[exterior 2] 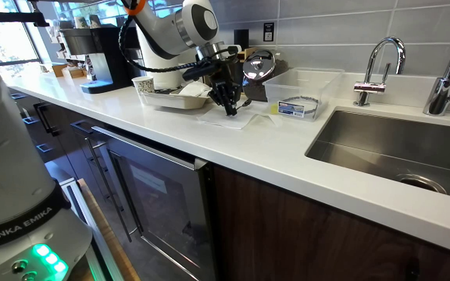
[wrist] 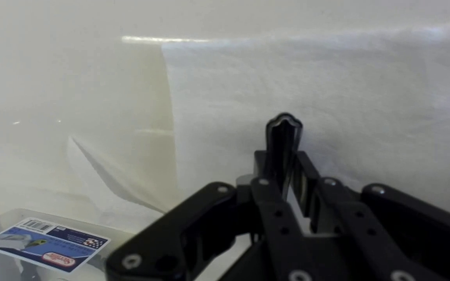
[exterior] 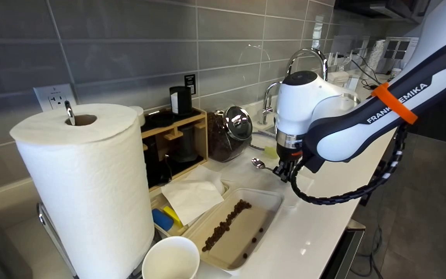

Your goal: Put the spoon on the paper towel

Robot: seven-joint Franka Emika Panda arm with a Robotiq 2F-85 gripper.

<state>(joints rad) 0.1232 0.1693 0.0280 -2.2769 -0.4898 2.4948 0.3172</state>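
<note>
Pinching spoon, gripper over paper towel; counter stretches from towel edge to sink.

spoon silver-grey, paper towel plain white, gripper black, arm white and black, band orange, wall tiles grey, cup white with dark print, motif unclear.

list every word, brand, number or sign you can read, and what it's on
"FRANKA EMIKA": base band of the robot
"FRANK" and "EMIKA": arm, with an orange strap between
"Sterilite", probably: label on the clear bin
Too small or blurred to read: rest of that label, black wall sign, outlet plate, pale sheet at the glass door
</note>
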